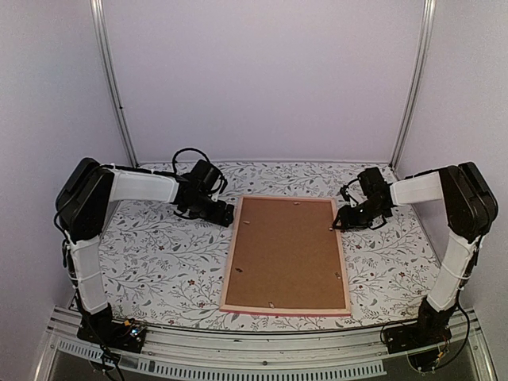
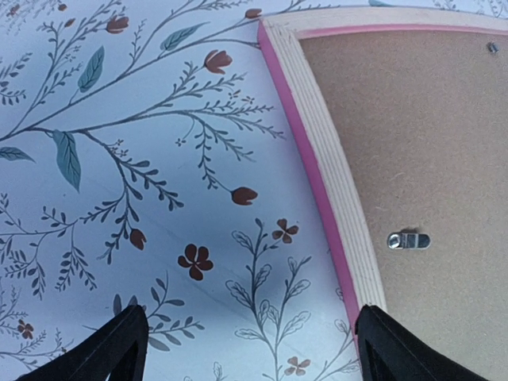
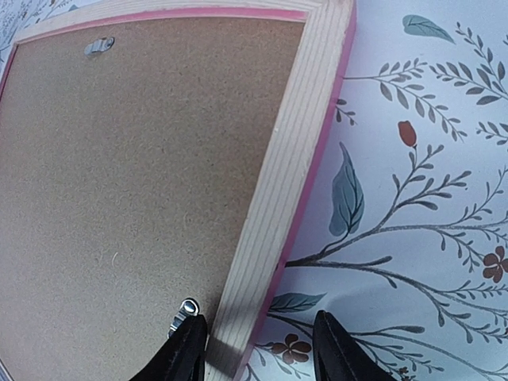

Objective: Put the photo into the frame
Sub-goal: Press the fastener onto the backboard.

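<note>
The table point(image 1: 159, 254), under its cloth of printed flowers and twigs, fills the floor of the booth. The frame point(image 3: 282, 198) lies flat around the middle of it, a touch toward the right edge. Its long sides run from near to far, and its near short rail sits close to the table's near edge. It is back-side up: pale wood rails with a pink outer edge, and the brown backing board point(image 1: 286, 254) sits inside them.

The left arm point(image 1: 143, 186) reaches in from the left edge to the frame's far-left corner. The right arm point(image 1: 417, 190) comes in from the right edge to the far part of the right rail.

The left pincer point(image 2: 252, 317) stands spread wide with nothing between the fingers but cloth and rail. One finger is over the flowers and the other is over the rail's inner side. Whether it touches down cannot be told.

The right pincer point(image 3: 258, 317) is about half parted and straddles the right rail. Its inner finger point(image 3: 186, 353) is just beside a metal clip point(image 3: 184, 311) on the board, and its outer finger is over the cloth, with a gap to the pink edge. It is not clamped.

Another clip point(image 2: 408, 240) lies flat on the board near the left rail.
</note>
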Robot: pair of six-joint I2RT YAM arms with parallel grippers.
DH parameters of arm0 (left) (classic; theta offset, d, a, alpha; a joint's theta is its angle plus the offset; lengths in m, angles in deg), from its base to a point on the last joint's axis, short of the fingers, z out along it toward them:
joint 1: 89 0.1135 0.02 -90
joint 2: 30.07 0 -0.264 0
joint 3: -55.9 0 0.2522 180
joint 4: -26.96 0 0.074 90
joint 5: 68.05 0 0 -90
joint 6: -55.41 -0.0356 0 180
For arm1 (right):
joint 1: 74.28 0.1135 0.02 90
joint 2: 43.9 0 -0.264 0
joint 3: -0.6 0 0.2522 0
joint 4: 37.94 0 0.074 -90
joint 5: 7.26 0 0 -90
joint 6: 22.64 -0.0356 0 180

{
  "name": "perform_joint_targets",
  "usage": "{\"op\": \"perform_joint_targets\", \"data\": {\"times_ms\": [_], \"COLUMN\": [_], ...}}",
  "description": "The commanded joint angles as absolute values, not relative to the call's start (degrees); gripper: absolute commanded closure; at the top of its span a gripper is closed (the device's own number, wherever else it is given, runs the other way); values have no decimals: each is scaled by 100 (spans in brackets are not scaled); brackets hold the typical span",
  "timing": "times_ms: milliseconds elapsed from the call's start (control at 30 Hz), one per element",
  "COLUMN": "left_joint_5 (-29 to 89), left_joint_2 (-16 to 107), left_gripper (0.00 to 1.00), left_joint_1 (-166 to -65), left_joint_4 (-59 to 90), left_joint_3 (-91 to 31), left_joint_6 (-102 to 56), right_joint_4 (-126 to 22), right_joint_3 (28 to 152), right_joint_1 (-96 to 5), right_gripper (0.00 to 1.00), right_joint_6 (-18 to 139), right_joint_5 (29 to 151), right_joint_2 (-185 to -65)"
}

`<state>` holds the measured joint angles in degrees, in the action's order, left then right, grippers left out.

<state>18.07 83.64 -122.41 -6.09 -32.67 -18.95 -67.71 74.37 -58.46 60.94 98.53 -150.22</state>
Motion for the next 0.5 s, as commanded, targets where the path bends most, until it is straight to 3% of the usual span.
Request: {"op": "perform_joint_targets", "data": {"times_ms": [0,467], "left_joint_5": [1881,1932], "left_joint_2": [8441,8437], "left_gripper": [7,6], "left_joint_1": [-12181,-12184], "left_joint_4": [-662,-658], "left_joint_3": [-3408,-3407], "left_joint_6": [-1919,-1908], "right_joint_4": [-7007,-6616], "right_joint_3": [7254,7428], "right_joint_1": [-5803,-5808], "right_gripper": [52,52], "right_joint_6": [6061,5601], "right_joint_5": [9479,10394], "right_joint_2": [-15000,-14636]}}
